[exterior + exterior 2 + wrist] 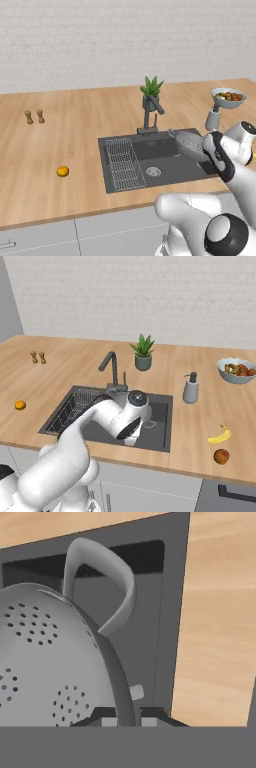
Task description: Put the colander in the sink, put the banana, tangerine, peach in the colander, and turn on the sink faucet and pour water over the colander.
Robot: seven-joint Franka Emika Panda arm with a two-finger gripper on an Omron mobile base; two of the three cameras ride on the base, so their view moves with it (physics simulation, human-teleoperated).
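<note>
The grey perforated colander point(189, 142) hangs tilted over the right part of the dark sink point(172, 169), above the basin floor. My gripper point(202, 150) is shut on its rim. In the hand view the colander point(45, 662) sits at the left, its loop handle point(112, 572) arching upward, and my gripper point(126, 721) pinches the rim edge. The faucet point(152, 112) stands behind the basin. A tangerine point(62, 171) lies on the counter left of the sink. The banana point(220, 436) and the peach point(221, 456) rest on the counter right of the sink point(162, 423).
A wire rack point(122, 162) fills the sink's left half. A potted plant point(151, 92) stands behind the faucet. A soap dispenser point(190, 388) and a pale blue fruit bowl point(236, 370) stand to the right. Two small shakers point(34, 117) are far left.
</note>
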